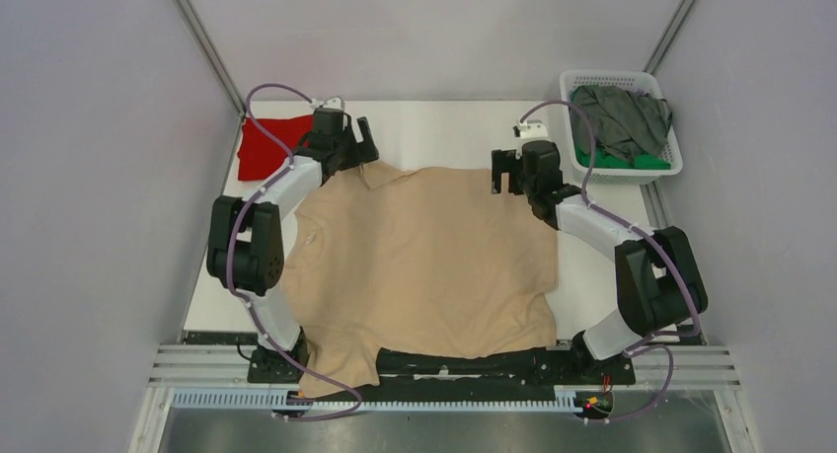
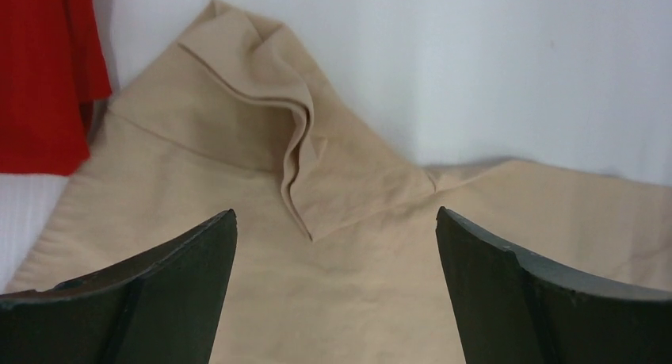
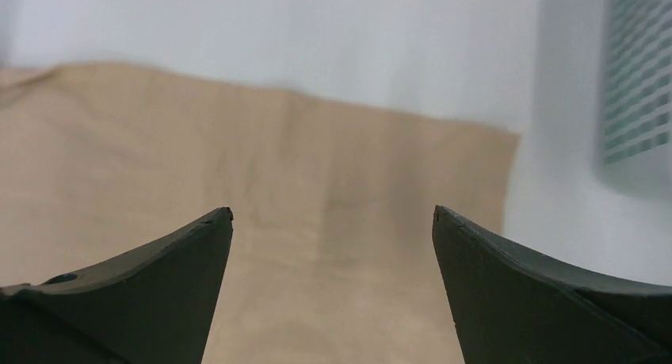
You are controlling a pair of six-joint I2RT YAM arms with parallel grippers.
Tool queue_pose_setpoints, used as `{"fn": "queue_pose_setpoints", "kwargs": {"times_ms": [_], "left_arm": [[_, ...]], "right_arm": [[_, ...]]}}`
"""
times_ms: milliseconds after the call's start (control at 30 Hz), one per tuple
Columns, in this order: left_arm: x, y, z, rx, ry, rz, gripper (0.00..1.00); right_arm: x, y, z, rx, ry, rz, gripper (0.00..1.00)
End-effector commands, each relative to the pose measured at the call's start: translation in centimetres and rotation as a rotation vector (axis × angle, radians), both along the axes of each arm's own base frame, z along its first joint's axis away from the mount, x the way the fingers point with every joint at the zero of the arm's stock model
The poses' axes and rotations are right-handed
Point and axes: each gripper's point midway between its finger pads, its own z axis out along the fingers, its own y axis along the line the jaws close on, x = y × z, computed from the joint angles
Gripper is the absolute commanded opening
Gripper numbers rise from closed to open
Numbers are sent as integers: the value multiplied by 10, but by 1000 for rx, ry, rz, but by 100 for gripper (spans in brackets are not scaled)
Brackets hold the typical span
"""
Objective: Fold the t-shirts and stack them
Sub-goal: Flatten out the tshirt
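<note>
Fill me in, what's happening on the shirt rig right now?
Both arms are over the beige t-shirt, spread on the table. The left gripper and right gripper hover open at its far edge, holding nothing. The red t-shirt lies at the far-left corner; the grey t-shirt and green t-shirt sit in the white basket, far right.

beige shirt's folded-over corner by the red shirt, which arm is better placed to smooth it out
Left. The left fingers, open, frame that crumpled corner close up; the right fingers sit over the shirt's opposite far corner, near the basket.
</note>
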Motion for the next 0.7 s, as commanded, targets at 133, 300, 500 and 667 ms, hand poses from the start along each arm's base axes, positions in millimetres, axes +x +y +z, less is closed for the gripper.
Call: {"fn": "queue_pose_setpoints", "kwargs": {"times_ms": [133, 300, 500, 667], "left_arm": [[-11, -27, -26, -184, 57, -31, 100], [7, -35, -45, -207, 75, -31, 100], [21, -45, -63, -236, 107, -46, 100], [36, -61, -53, -305, 47, -103, 100]], "right_arm": [[-39, 33, -56, 149, 162, 146, 98], [-42, 32, -65, 129, 181, 155, 98], [-44, 22, -77, 86, 204, 130, 98], [-43, 21, -85, 69, 226, 129, 98]]}}
